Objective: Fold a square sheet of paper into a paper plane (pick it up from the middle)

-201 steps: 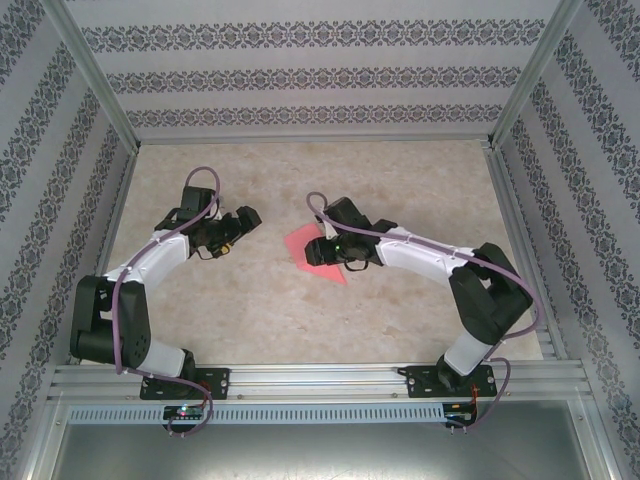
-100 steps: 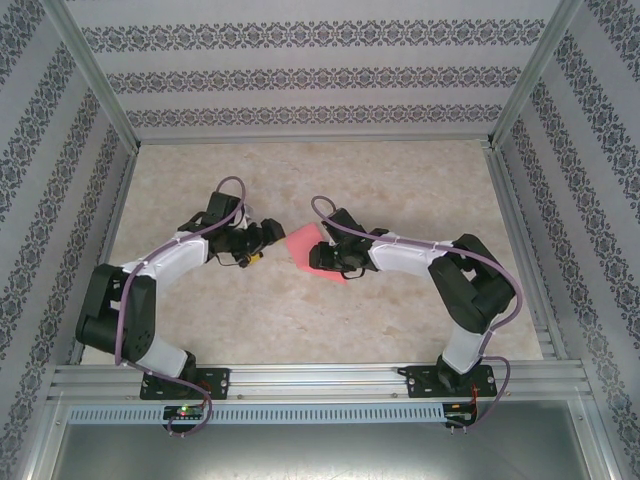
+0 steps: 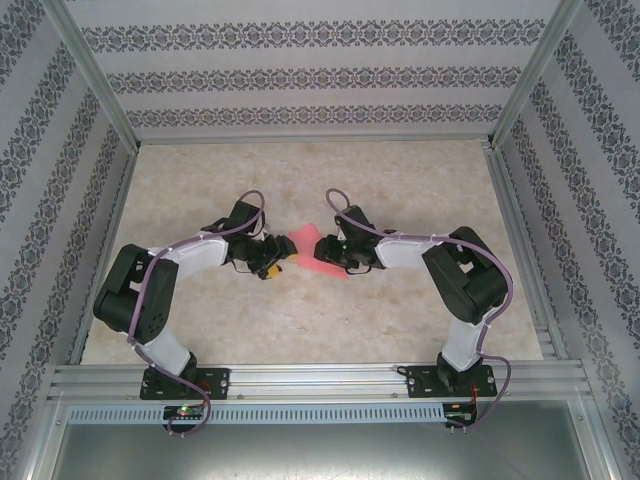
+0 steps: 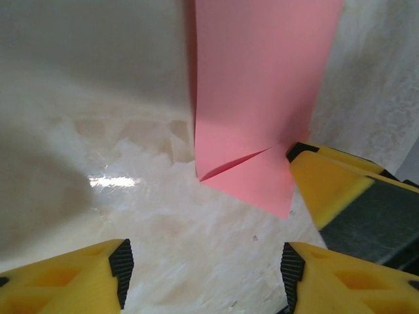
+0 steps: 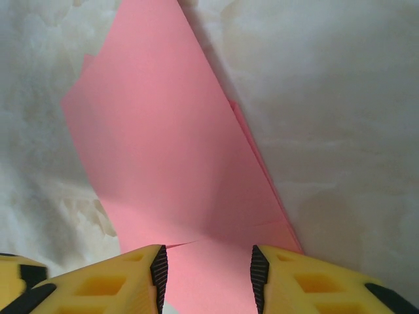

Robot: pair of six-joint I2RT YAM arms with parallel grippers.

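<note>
Both arms have swung inward since a second ago, and the left gripper [image 3: 272, 266], which was parked well off to the left, has closed right in on the pink sheet of paper [image 3: 308, 243]! From the top view, the two bases sit bolted to the aluminium rail [image 3: 320, 378] along the bottom of the frame, elbows bowed outward. The wrists meet nose to nose just left of centre on the pale marbled table [image 3: 400, 180]. The right gripper [image 3: 337, 256] sits on the right edge of the sheet, with the left one just beside the paper's left edge. On the left wrist camera, the left gripper [image 4: 204, 265] has its yellow jaws spread wide at the bottom corners, with nothing but bare table between them. Just ahead, the folded paper [image 4: 262, 98] runs from the centre to the top of the frame, a diagonal crease showing at its lower end. A yellow finger [image 4: 327, 190] of the right gripper touches its lower right corner. On the right wrist camera, the right gripper [image 5: 206, 265] shows a moderate gap. Its two pads straddle the near end of the paper [image 5: 170, 150], which lies flat between them, layered and creased, stretching away to the upper left. It is not pinched. Beyond it all, the patterned walls [image 3: 300, 80] box in the table.
</note>
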